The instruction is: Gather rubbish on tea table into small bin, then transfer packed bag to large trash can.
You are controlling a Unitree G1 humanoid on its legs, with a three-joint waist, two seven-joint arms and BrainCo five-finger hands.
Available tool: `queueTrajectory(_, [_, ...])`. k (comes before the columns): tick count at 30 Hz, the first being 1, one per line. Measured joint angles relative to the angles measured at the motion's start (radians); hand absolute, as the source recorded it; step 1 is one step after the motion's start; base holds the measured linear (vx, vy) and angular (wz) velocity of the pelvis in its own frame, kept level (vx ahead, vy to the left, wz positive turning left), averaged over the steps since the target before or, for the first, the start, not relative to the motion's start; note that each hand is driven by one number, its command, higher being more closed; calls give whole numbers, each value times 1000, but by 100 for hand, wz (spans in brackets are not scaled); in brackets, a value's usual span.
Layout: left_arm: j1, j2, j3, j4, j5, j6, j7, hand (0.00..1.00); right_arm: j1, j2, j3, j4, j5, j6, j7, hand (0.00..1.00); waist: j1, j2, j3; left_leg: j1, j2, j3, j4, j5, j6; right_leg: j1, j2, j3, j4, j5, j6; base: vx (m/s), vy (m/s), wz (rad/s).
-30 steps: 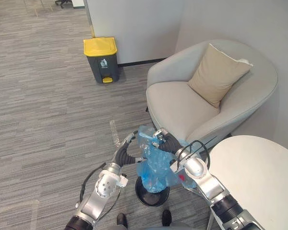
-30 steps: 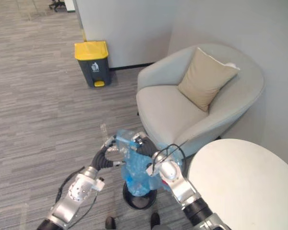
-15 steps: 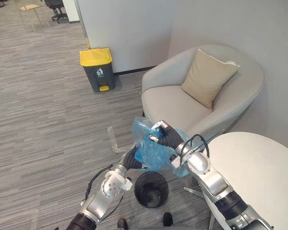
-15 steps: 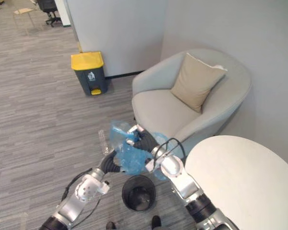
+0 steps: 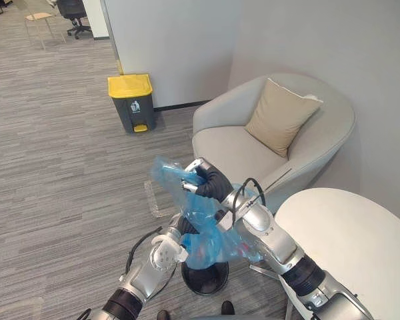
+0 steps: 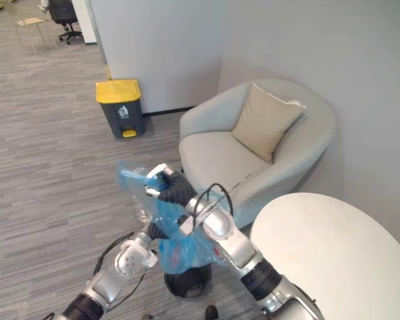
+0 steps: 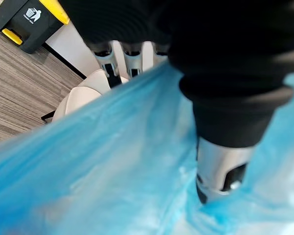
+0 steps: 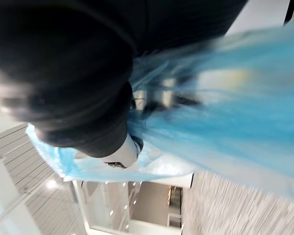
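Above the small bin the blue bag hangs, right hand with fingers clamped on its bunched neck, left hand lower against it, hold unclear; probably light, soft, slippery film, best taken at the gathered top.

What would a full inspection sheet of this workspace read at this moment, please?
Surface: white round tea table, at the robot's right.
Job's things: blue bag held up over the black small bin; yellow-lidded large trash can by the far wall, lid shut.
Clutter: pale mark on the floor beside the bag, unclear what.
Robot hands: right robot hand grips the bag's top; left robot hand pinches the bag lower down.
Cables: black ones loop along both robot arms.
Surroundings: grey armchair with tan cushion; office chair far off.
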Motion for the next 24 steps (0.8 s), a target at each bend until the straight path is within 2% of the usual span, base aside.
queueTrajectory(1, [-4,-8,-9,13,0,-1,6,0,-6,5,20,2,0,2,1,100,1,-2,-1,0,0,0,0,1,1,0,0,0,0,0,0,0,0,0])
queueTrajectory(2, [-7,-15,-11,24,1,-1,11,100,-8,7,31,6,0,3,3,100,2,-4,-3,0,0,1,0,1,1,0,0,1,1,1,0,0,0,0])
queueTrajectory(6, [-11,-22,-39,47,3,-2,24,100,-26,39,53,50,0,10,3,100,5,-10,-7,1,1,10,0,3,0,-4,2,7,1,5,-2,-6,1,-5])
queueTrajectory(12, [-10,-32,-50,44,-4,-2,33,100,-28,41,89,50,0,10,3,100,5,-10,-7,1,3,13,0,5,-2,-11,3,9,13,5,-1,-8,1,-2])
queueTrajectory(15, [-13,-65,-77,62,-18,-2,55,100,-26,42,108,57,-6,10,3,100,4,-10,-7,1,7,12,0,5,-2,-13,2,9,14,-1,5,0,0,0])
queueTrajectory(17, [-31,-103,-74,105,-19,18,76,100,-13,42,107,72,-6,10,-3,100,3,-11,-8,1,6,12,0,5,-3,-12,1,9,14,-4,2,0,0,0])
queueTrajectory(19, [-32,-110,-78,64,-17,56,85,100,25,55,97,70,-3,4,-5,100,-3,-11,-8,1,7,13,0,6,-3,-12,0,9,14,-4,2,0,0,0])
queueTrajectory(23, [-31,-118,-75,39,-18,57,84,100,78,82,73,70,-26,1,-5,100,-4,-11,-8,1,8,13,0,6,-3,-12,0,9,14,-5,3,0,0,0])
queueTrajectory(24, [-31,-118,-64,39,-21,57,85,100,93,82,65,70,-41,0,-3,0,-4,-11,-8,1,7,13,0,6,-3,-12,-1,9,13,-5,3,0,0,0])
